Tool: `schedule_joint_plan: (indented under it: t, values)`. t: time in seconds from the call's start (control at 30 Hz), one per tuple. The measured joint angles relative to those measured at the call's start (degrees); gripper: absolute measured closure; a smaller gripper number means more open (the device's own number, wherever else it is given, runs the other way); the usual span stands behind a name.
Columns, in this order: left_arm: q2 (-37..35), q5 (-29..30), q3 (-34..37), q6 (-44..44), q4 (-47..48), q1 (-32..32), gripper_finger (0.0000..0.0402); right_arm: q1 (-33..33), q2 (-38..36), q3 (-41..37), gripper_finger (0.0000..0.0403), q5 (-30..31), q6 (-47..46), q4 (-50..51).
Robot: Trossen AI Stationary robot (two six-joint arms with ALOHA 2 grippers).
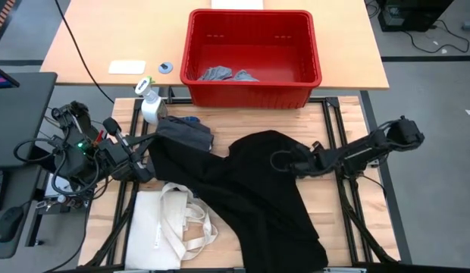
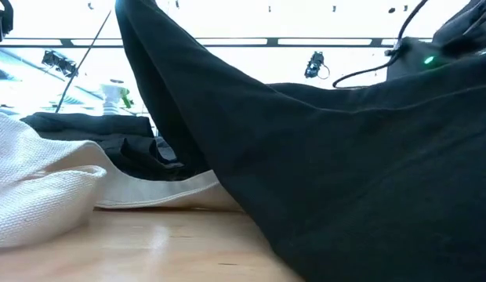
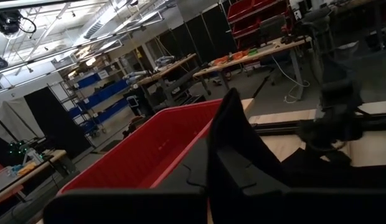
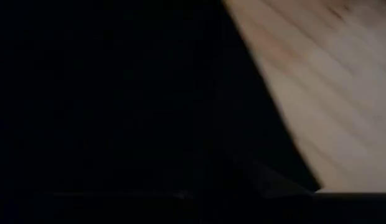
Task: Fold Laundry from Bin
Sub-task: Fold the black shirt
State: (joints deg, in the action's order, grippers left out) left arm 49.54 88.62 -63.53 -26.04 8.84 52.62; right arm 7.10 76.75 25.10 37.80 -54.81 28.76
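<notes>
A large black piece of laundry [image 1: 250, 189] lies spread over the table's middle and fills the low view [image 2: 345, 172]. Its left end is lifted by my left gripper [image 1: 144, 168], which is shut on it at the table's left. My right gripper [image 1: 283, 161] reaches in from the right and sits over the black piece's right part. The right wrist view shows only dark cloth and bare wood. A dark grey piece [image 1: 188, 133] lies behind the black one. The red bin [image 1: 250, 89] stands at the far side with light grey pieces [image 1: 220, 74] on its floor. My left gripper holds the black piece by its left end [image 3: 233, 143], which stands up between the fingers. The fingers come in level from the table's left. That end is lifted clear [image 2: 129, 23], and the cloth slopes down from it to the table, fairly taut.
A cream tote bag [image 1: 163, 227] lies at the near left, partly under the black piece. A white spray bottle [image 1: 149, 105] stands at the far left, next to the bin. Bare wood shows at the table's right [image 1: 326, 197].
</notes>
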Motion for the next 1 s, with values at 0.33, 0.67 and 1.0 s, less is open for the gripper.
schedule_joint_plan:
  t: [0.33,0.67,1.0]
  values:
    - [0.0,0.0,0.0,0.0,0.07,0.0,0.0388,-26.51,0.0,-2.7,0.0378,-0.94,21.3,-11.79]
    - [0.0,0.0,0.0,-0.02,0.11,0.0,0.0388,-34.61,-5.02,1.11,0.0388,-23.47,33.68,-18.38]
    - [0.0,0.0,0.0,1.57,0.11,0.0,0.0388,-28.85,-6.09,1.21,0.0387,-37.63,28.01,-1.54]
